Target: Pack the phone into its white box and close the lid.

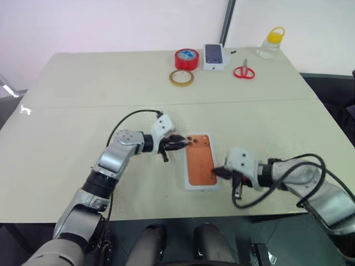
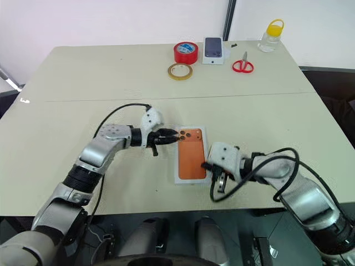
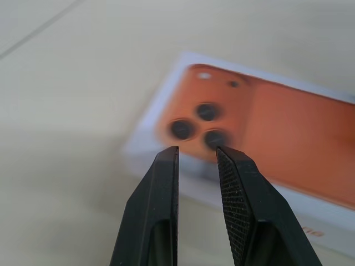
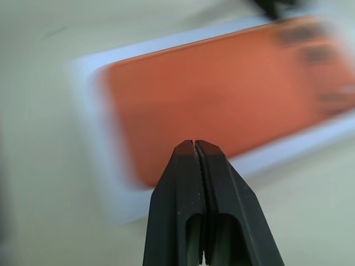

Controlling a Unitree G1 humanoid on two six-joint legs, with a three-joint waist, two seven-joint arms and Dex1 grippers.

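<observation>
Head views: phone (image 1: 200,160) lies back-up in white box (image 1: 186,176) near table (image 1: 83,100) front edge. Left gripper (image 1: 184,143) at camera corner, right gripper (image 1: 216,172) at near right edge.

Left wrist: jaws slightly apart, empty. Sideways nudge risks sliding box.

Right wrist: jaws pressed together, empty. Hard push could tilt phone out of box.

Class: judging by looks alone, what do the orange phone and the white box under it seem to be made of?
The phone: probably matte glass or metal, with an even orange back and glossy dark lenses. The white box: likely smooth cardboard, with thin, crisp white walls, though plastic is possible.
</observation>
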